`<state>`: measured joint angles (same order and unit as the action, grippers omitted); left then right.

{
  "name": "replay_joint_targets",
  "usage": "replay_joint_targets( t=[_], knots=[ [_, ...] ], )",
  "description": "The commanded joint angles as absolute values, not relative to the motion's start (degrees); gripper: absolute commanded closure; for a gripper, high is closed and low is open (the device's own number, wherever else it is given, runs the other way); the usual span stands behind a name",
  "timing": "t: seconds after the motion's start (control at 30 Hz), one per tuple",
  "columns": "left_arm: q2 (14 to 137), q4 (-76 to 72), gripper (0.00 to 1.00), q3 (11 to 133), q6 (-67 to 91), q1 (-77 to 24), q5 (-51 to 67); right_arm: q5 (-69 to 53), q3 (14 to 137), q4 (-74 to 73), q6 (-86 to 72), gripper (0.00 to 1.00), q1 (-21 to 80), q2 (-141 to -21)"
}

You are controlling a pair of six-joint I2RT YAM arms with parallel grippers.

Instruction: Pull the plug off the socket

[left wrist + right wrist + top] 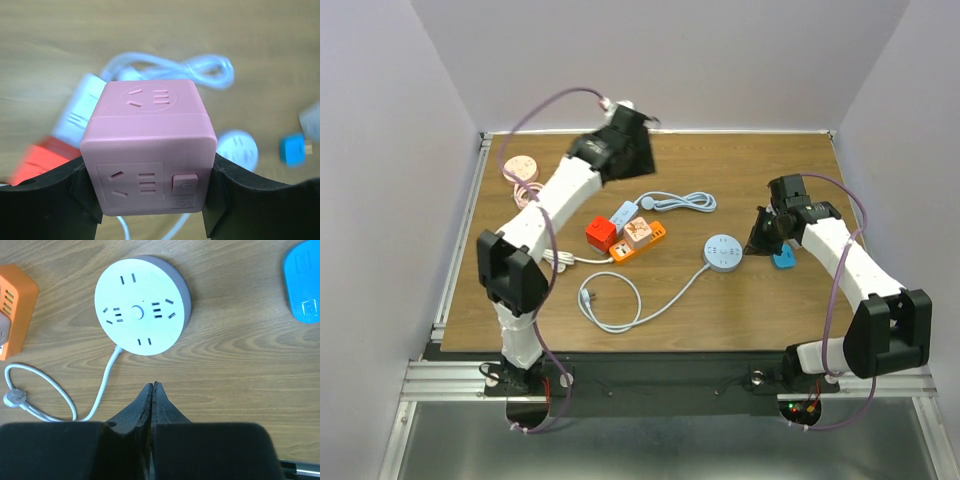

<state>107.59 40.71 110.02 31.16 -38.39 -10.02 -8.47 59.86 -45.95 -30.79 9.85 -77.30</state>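
Item: pink cube socket (150, 150), clamped betw. L fingers (50, 200), held clear of bench (740, 310). Rigid smooth plastic, prob. light, slippery; grip flat sides. No plug visible in it. R fingers (145, 405) pressed together, empty, nr round socket (142, 305).

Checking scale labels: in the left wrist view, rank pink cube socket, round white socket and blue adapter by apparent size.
1. pink cube socket (nearest the camera, so inflated)
2. round white socket (partly hidden)
3. blue adapter
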Motion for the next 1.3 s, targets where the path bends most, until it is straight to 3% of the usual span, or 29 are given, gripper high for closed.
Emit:
replay_joint_targets(
  t=[0.0,0.33,0.6,0.77,0.9,1.1,1.27],
  knots=[
    [103.5,41.3,1.00,111.2,26.8,-27.8,-14.0,-11.3,62.6,-43.9,-28.1,0.99,10.2,-77.8],
    [111.2,33.8,1.00,106.9,24.4,-6.8,-12.6,-15.6,64.7,-42.7,-26.1,1.00,10.2,-81.6],
    [115.5,33.9,1.00,108.6,22.5,-3.1,-6.7,-15.6,64.1,-42.8,-27.1,1.00,10.3,-80.2],
    [107.1,27.3,1.00,104.8,20.1,-15.3,-0.3,-3.8,63.0,-43.9,-33.0,1.00,10.2,-75.5],
    [108.1,24.6,1.00,107.0,23.0,-29.8,6.6,14.9,64.4,-47.0,-42.7,1.00,10.2,-68.2],
    [116.5,15.8,1.00,111.3,29.7,-43.6,14.8,31.7,70.5,-49.9,-46.1,0.97,10.2,-59.3],
    [130.9,15.2,1.00,126.0,33.6,-47.7,19.8,30.4,71.7,-52.3,-46.4,0.97,10.2,-58.4]
  ],
)
